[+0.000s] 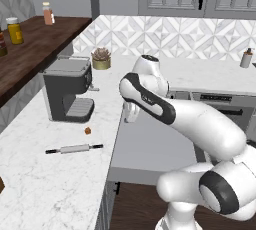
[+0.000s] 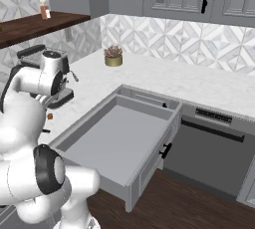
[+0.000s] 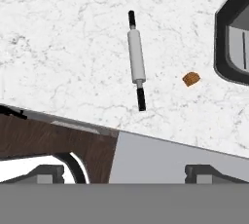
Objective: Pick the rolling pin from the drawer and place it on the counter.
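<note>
— Where's the rolling pin [image 1: 74, 148] sitting?

— Flat on the counter [image 1: 45, 184], in front of the coffee machine [image 1: 67, 95] and near the counter's front edge. In the hand view it lies alone on the marble [image 3: 136, 59], both dark handles free, nothing touching it. A small brown crumb-like bit [image 1: 88, 131] rests between it and the machine.

— And the drawer [image 2: 107, 138]?

— Pulled wide open. In the right base view its flat grey inside is bare, with a black bar handle on the front panel.

— The claw — is it holding anything?

— No. In the hand view the gripper [image 3: 124, 173] hangs above the drawer's edge by the counter, its two dark tips set wide apart with nothing between them.

— Other containers about?

— A small gold pot [image 1: 101, 63] on the counter by the tiled wall, holding a reddish succulent. On the dark wooden shelf [image 1: 30, 49] stand a jar with yellow contents [image 1: 15, 30] and a bottle of orange-brown stuff [image 1: 48, 13]. Far along the counter, a small grey bottle [image 1: 245, 58] — its contents I cannot tell.
</note>
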